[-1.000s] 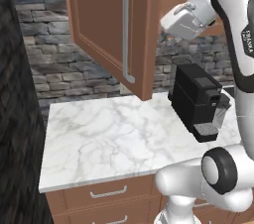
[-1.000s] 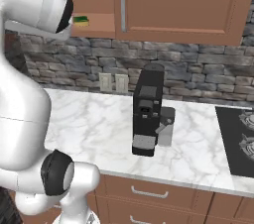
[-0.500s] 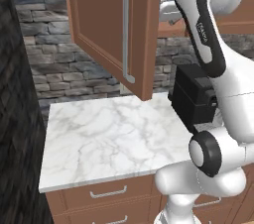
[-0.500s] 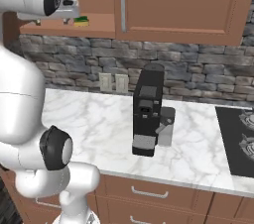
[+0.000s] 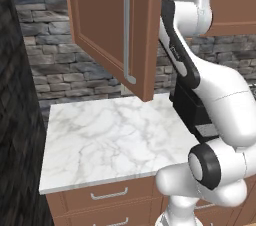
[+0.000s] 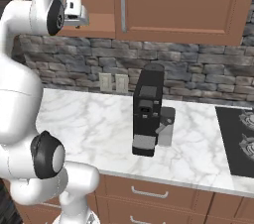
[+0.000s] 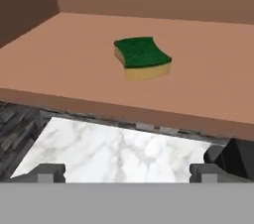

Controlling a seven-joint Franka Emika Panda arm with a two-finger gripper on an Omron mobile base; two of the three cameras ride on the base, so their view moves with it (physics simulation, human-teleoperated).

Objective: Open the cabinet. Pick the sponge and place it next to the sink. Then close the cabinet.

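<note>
Cabinet: I see the cabinet door swung out over the desk, so the opening step looks done to me.

Sponge: the sponge lies flat on the cabinet shelf, set back from the front edge and well apart from the side wall. It shows a green top over a yellow body, not blue. Nothing touches it.

Jaws: my gripper has its jaws spread wide and empty. The two fingertips rise at the bottom of the hand view, one on each side, below the shelf edge, with marble showing between them.

Arm: in the right base view the gripper is raised to the level of the cabinet's bottom shelf, at its opening.

Desk: a black coffee machine stands on the marble, clear of my reach path as far as I can judge.

Sink: I cannot place it from these views.

Done: door open, hand lined up roughly facing the sponge.

Left: reach in over the shelf, close on the sponge, carry it to beside the sink, then shut the cabinet. I judge the task under halfway.
</note>
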